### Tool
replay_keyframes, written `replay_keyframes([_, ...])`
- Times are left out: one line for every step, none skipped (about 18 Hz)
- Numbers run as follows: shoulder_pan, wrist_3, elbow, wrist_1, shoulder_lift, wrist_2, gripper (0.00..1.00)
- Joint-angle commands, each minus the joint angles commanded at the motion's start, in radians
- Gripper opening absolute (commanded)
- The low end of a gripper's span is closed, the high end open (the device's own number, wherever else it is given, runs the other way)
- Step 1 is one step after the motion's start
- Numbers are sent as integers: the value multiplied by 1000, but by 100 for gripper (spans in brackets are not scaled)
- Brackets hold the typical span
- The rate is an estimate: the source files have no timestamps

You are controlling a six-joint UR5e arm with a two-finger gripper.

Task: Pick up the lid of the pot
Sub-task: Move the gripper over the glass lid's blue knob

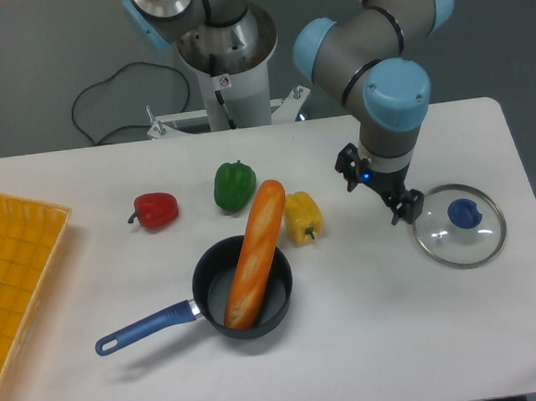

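The pot lid [444, 239] is a round glass disc with a metal rim and a blue knob [464, 212]. It lies flat on the white table at the right. My gripper [379, 190] hangs just left of the lid and above the table, pointing down. Its two black fingers stand apart with nothing between them, so it is open. The right fingertip [409, 209] is close to the lid's left rim in the picture; I cannot tell whether it touches it.
A dark pot [278, 304] with a blue handle [141, 328] holds a baguette [254, 254] in the middle. A yellow pepper [303, 216], a green pepper [233, 185] and a red pepper [156, 209] lie nearby. An orange tray [14, 276] sits at the left edge.
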Motion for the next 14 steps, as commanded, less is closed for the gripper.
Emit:
replay_keyframes([21, -5, 6, 2, -12, 2, 100])
replay_keyframes([43, 1, 12, 0, -26, 5, 100])
replay_keyframes([69, 7, 18, 3, -32, 5, 100])
replay_keyframes([87, 8, 26, 8, -34, 6, 100])
replay_keyframes([94, 12, 44, 6, -38, 6, 100])
replay_keyframes([98, 26, 60, 6, -49, 9, 100])
replay_keyframes([100, 43, 75, 6, -58, 11, 100])
replay_keyframes([100, 50, 84, 14, -66, 12, 100])
replay_keyframes([100, 66, 100, 15, -78, 12, 100])
replay_keyframes([104, 105, 118, 18, -92, 12, 100])
replay_keyframes([112, 173, 133, 20, -112, 12, 100])
replay_keyframes([118, 264, 146, 17, -126, 12, 100])
replay_keyframes([124, 350, 152, 15, -138, 12, 100])
replay_keyframes([135, 427, 153, 21, -149, 11, 100])
